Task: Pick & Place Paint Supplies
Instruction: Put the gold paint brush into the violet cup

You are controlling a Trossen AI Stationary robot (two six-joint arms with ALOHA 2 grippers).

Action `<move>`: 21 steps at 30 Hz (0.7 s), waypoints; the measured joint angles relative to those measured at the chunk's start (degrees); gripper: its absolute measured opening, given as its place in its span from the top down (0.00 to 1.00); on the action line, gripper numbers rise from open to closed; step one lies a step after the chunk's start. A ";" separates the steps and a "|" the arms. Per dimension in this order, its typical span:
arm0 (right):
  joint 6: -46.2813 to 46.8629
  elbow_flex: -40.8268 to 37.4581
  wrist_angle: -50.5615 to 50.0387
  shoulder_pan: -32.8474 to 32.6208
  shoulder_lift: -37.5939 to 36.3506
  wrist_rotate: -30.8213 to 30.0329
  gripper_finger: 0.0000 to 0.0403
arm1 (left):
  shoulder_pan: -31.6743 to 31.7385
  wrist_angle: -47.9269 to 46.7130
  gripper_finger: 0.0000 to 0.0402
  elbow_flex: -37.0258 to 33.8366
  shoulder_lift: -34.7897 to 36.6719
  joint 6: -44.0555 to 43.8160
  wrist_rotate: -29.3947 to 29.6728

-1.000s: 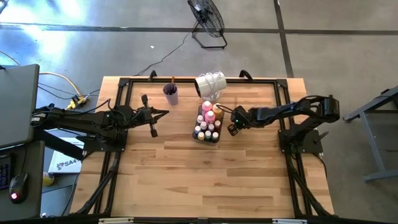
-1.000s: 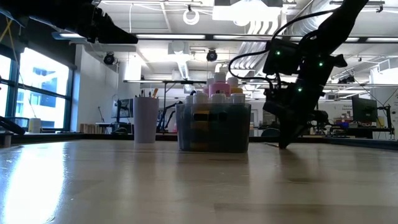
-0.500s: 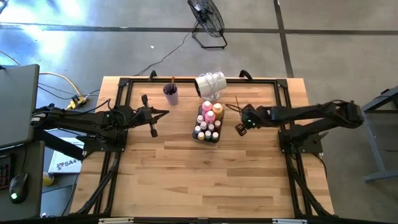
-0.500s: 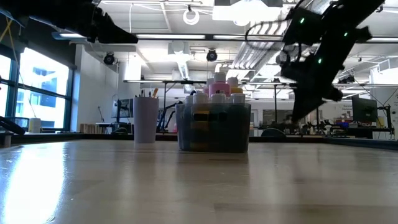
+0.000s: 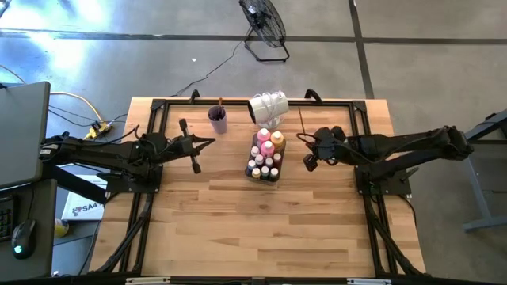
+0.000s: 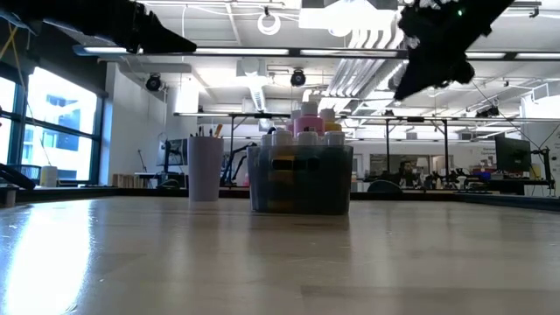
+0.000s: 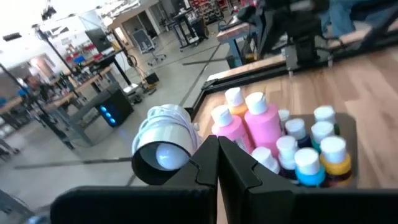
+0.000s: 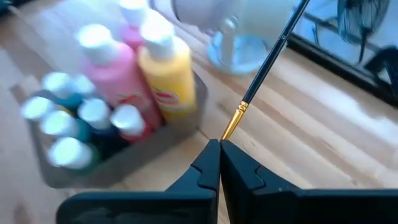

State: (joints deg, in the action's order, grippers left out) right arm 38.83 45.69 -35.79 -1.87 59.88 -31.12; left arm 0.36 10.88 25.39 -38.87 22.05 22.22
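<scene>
**Right gripper carries brush, cup lies far-left past tray**

While the right gripper [image 5: 310,152] hangs above the table just right of the tray [image 5: 254,172], its jaws are clamped on a brush [image 8: 262,69] near the gold ferrule. The long axis runs from the fingers away toward the table's far edge, seen as a thin dark line in the high view [image 5: 300,120]. Brush is lifted, not touching the wood.

Bottles [image 5: 266,152] stand packed in the tray at table centre, pink and orange ones at the far end, small white-capped ones nearer. Cup [image 5: 217,119] sits at the far edge, left of the tray, with something dark already standing in it.

Likely step: carry the brush to the cup. The cup lies left and farther off from the right gripper, with the tray and a white tipped-over object [image 5: 267,105] between, so the path should clear them.

Left gripper [image 5: 207,143] is clenched on nothing visible, hovering left of the tray and nearer the cup.
</scene>
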 joint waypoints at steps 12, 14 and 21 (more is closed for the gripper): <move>-8.78 12.91 2.27 -3.47 9.30 6.32 1.00 | 0.00 -0.25 0.88 0.08 -1.32 26.74 0.94; -10.06 14.95 2.64 -3.45 12.00 9.03 1.00 | 0.00 0.41 0.81 0.09 -2.18 30.73 1.66; -12.62 20.77 4.79 -3.41 20.01 15.57 1.00 | -0.02 8.87 0.53 0.11 -8.08 37.38 -3.48</move>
State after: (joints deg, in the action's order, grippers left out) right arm 26.21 66.46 -31.00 -5.28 79.89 -15.55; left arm 0.34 19.74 25.50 -46.95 59.43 18.74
